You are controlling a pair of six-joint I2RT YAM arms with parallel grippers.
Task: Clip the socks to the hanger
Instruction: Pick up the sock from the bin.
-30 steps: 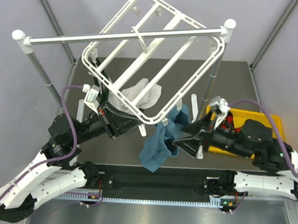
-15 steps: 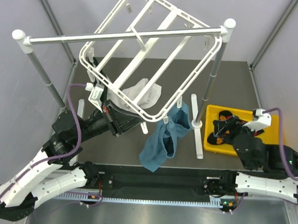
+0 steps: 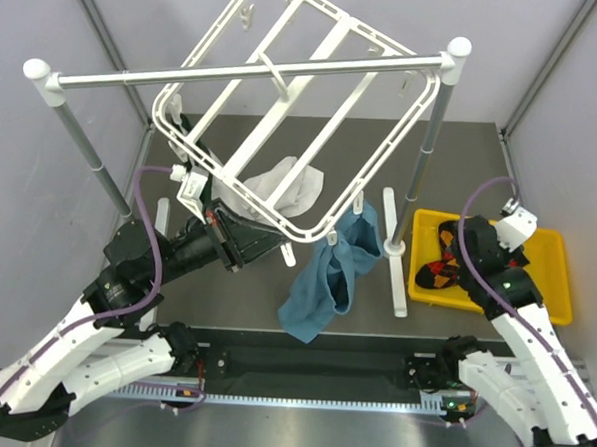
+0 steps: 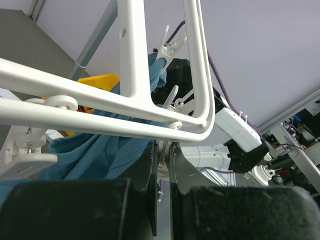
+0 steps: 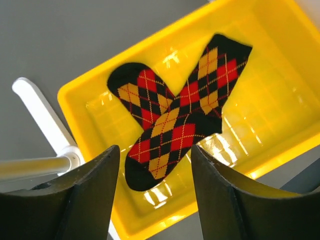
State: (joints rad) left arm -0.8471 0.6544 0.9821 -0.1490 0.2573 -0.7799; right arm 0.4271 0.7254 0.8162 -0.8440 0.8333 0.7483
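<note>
The two black argyle socks (image 5: 180, 125) lie crossed in a yellow tray (image 5: 85, 90); they also show in the top view (image 3: 438, 269). My right gripper (image 5: 155, 165) hangs open above them, touching nothing; in the top view it (image 3: 464, 254) is over the tray's left part. The white hanger (image 3: 380, 160) hangs tilted from the silver rail (image 3: 246, 73). My left gripper (image 4: 161, 150) is shut on a white part at the hanger's near corner (image 4: 200, 117); in the top view it (image 3: 275, 244) sits under that corner.
A teal-blue cloth (image 3: 326, 275) hangs from a clip at the hanger's near edge and shows in the left wrist view (image 4: 90, 155). A white cloth (image 3: 285, 188) hangs under the frame. The rail's right post and white foot (image 3: 392, 253) stand just left of the tray (image 3: 550, 292).
My right arm has swung away from the teal cloth to the right and now hangs over the yellow tray. The hanger's far side has tipped up and left slightly.
</note>
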